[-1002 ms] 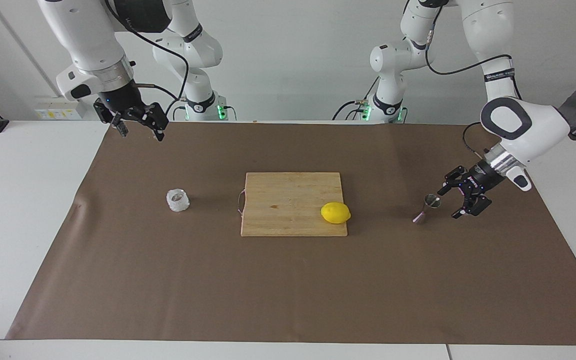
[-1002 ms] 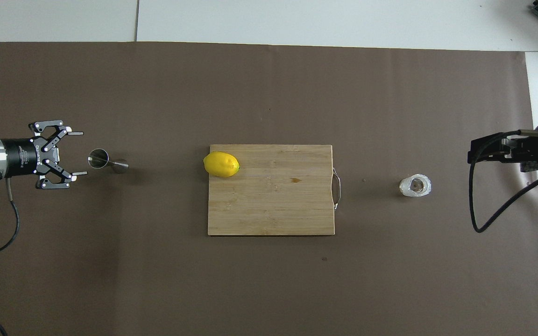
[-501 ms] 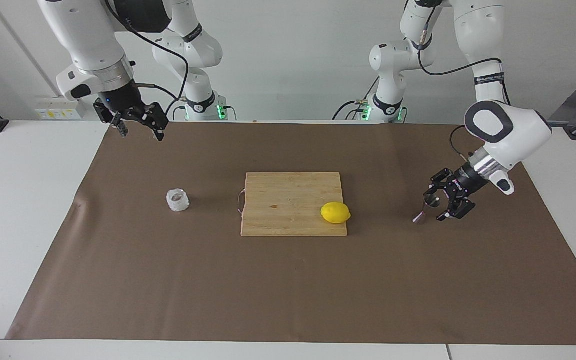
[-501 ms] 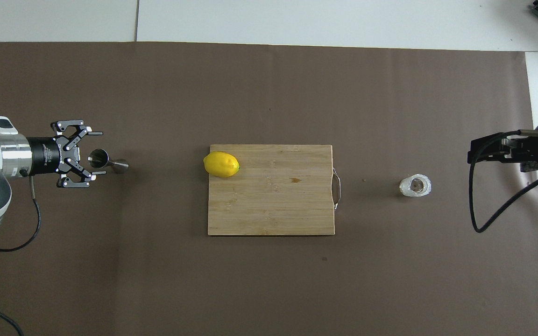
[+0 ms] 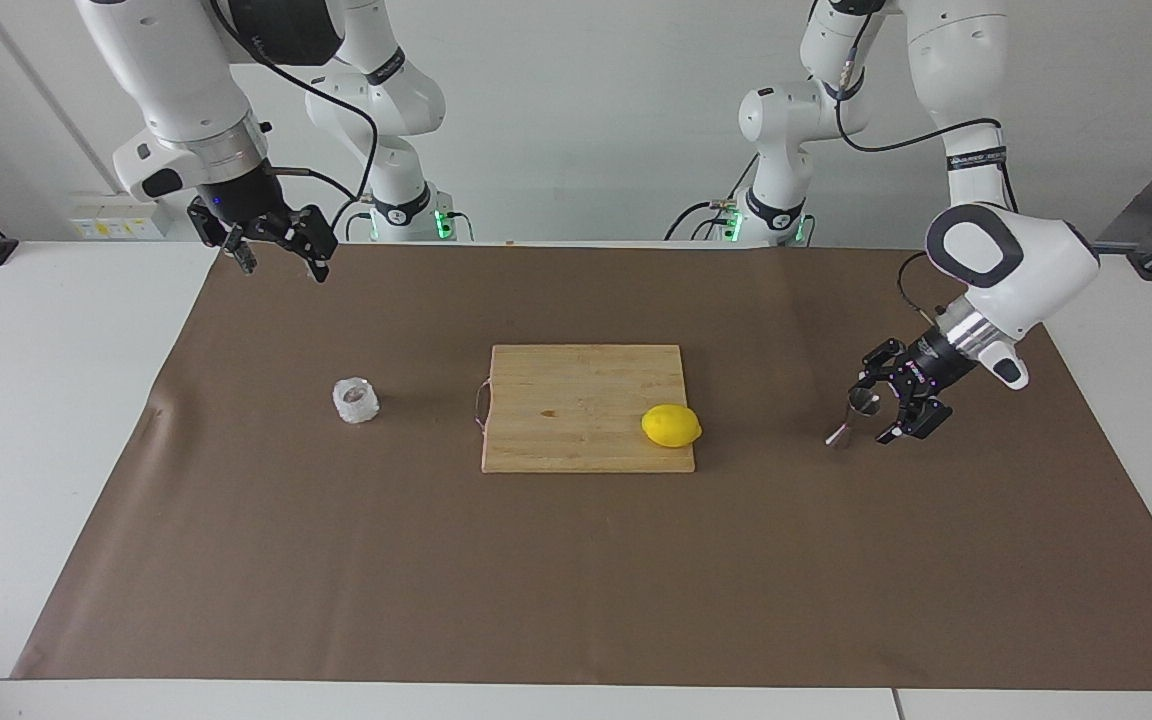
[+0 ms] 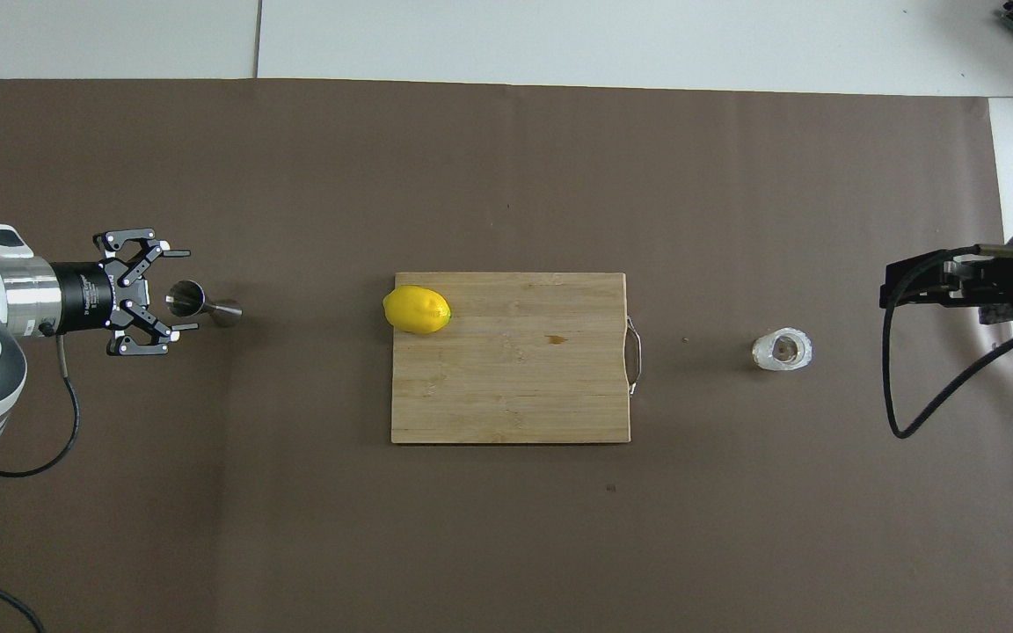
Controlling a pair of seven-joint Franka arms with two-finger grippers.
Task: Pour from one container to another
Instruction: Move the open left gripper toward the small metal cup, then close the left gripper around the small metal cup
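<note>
the left gripper sits low at the middle right of the facing view, its two fingers spread wide on either side of the top of the jigger, and we cannot tell whether either finger touches the steel. in the overhead view the same gripper shows at the middle left edge, one fingertip above the jigger's rim in the frame and one below it, the rim between them and nothing clamped. the jigger stands on the brown mat, toward the left arm's end of the table.

we see the right gripper up in the air at the upper left of the facing view, over the mat's corner by the right arm's base, with its fingers apart and nothing in them. in the overhead view only its dark body shows at the middle right edge. that arm waits.

the glass stands upright on the mat at the centre left of the facing view and at the centre right of the overhead view, well apart from both grippers.

between the glass and the jigger lies the board, in the middle of both views. the lemon rests on the board's corner toward the jigger, at the board's upper left corner in the overhead view.
</note>
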